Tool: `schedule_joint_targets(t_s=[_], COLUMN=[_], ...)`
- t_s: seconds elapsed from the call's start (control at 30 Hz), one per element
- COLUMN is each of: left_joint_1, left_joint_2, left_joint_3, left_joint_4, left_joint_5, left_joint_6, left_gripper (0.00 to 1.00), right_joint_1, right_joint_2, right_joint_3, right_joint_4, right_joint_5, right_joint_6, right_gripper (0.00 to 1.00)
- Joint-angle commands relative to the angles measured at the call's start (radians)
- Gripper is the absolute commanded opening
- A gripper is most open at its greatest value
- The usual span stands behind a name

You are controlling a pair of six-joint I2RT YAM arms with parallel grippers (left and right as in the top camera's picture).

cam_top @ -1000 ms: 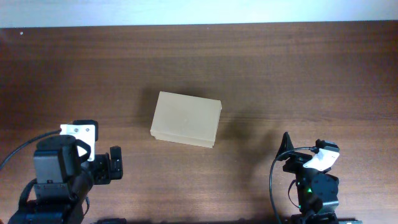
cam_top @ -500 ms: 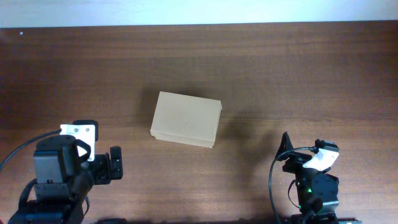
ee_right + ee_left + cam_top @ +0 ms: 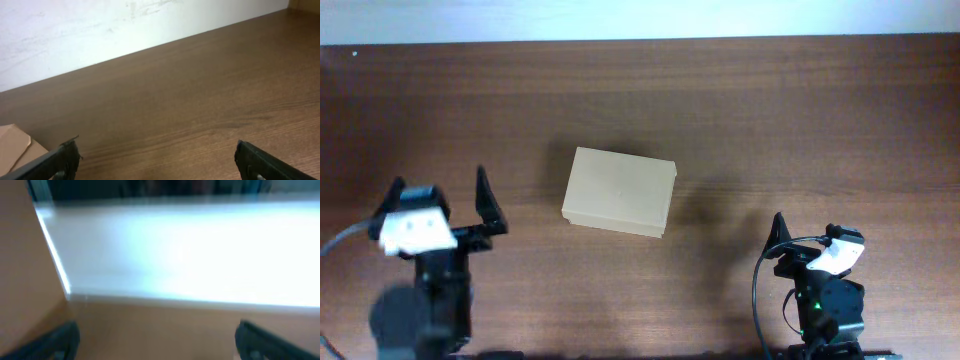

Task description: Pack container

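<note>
While the cardboard box [image 3: 620, 190] sits pretty much dead centre of the overhead view, both arms are down along the bottom edge, well apart from it. The box is on the dark wooden tabletop [image 3: 790, 100], turned a bit off square, and its lid looks flat and shut from above. Nothing is touching it.

The left claw [image 3: 440, 185] is in the lower left of the overhead frame, its two black fingers [image 3: 486, 196] spread wide, so it's open and holding nothing. Its own wrist view is a blurry mess: a bright white band across the middle, tan blur on the left and below, and the two dark finger shapes in the bottom corners. Can't make out anything else there.

The right claw [image 3: 157, 145] is open too, with a fingertip poking into each bottom corner of its wrist view and bare wood between them. In that same view a corner of the box [image 3: 12, 146] peeks in at the lower left edge, and a scuffed white wall [image 3: 100, 30] runs across the top.
</note>
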Motion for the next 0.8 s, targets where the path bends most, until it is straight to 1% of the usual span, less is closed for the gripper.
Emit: schedule_joint_targets(t_s=[0.0, 0.07, 0.13, 0.2, 0.27, 0.37, 0.47, 0.77], left_joint_1=[-0.004, -0.004, -0.004, -0.004, -0.004, -0.004, -0.005, -0.005], left_joint_2=[-0.116, -0.181, -0.233, -0.273, -0.306, -0.340, -0.364, -0.365], left_joint_3=[-0.218, -0.335, -0.432, -0.517, -0.592, -0.681, -0.686, -0.686], left_joint_4=[0.274, 0.451, 0.566, 0.629, 0.639, 0.633, 0.512, 0.251], left_joint_5=[-0.018, -0.018, -0.018, -0.018, -0.018, -0.018, -0.019, -0.019], left_joint_6=[-0.002, -0.002, -0.002, -0.002, -0.002, -0.002, -0.002, -0.002], left_gripper=[1.00, 1.00, 1.00, 1.00, 1.00, 1.00, 0.99, 0.99], right_joint_1=[-0.007, -0.007, -0.007, -0.007, -0.007, -0.007, -0.007, -0.007], right_joint_2=[-0.008, -0.008, -0.008, -0.008, -0.008, -0.008, -0.008, -0.008], right_joint_3=[-0.009, -0.009, -0.009, -0.009, -0.009, -0.009, -0.009, -0.009], right_joint_4=[0.001, 0.001, 0.001, 0.001, 0.001, 0.001, 0.001, 0.001], right_joint_5=[-0.005, -0.005, -0.005, -0.005, -0.005, -0.005, -0.005, -0.005], right_joint_6=[0.003, 0.003, 0.003, 0.003, 0.003, 0.003, 0.003, 0.003], right_gripper=[0.99, 0.99, 0.99, 0.99, 0.99, 0.99, 0.99, 0.99])
